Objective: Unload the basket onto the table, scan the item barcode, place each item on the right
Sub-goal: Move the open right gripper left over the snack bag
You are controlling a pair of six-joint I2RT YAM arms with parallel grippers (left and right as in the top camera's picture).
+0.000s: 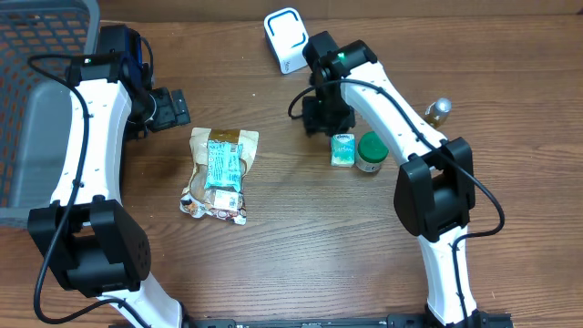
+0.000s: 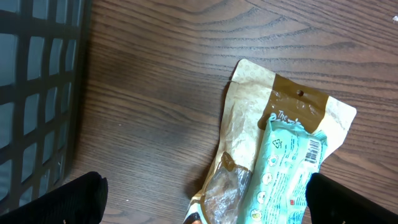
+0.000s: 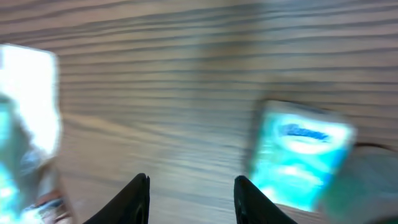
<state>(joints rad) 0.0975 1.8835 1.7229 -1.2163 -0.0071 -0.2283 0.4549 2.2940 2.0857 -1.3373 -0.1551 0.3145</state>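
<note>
No item is held at this moment, so I judge the task is at the picking step, before any scanning. The right gripper (image 3: 191, 190) hangs low over the table (image 1: 301, 237) with its two fingers apart by a moderate gap, and only bare wood shows between them. The tissue pack (image 1: 342, 148) lies just beside it, on the near right side, next to a green-lidded jar (image 1: 371, 151). The white scanner (image 1: 284, 38) stands on the far side of the table, near this arm.

The left gripper (image 1: 175, 107) is spread wide and empty, close to the far left corner of the snack bag (image 1: 219, 173), which lies flat in the middle of the table. A barcode (image 2: 314, 149) shows on the pale green pack on top of the bag.

The next move probably needs the right fingers to come over the tissue pack, close on its sides, lift it and turn its barcode toward the scanner. The right wrist view is blurred, so I cannot tell where that barcode is.
</note>
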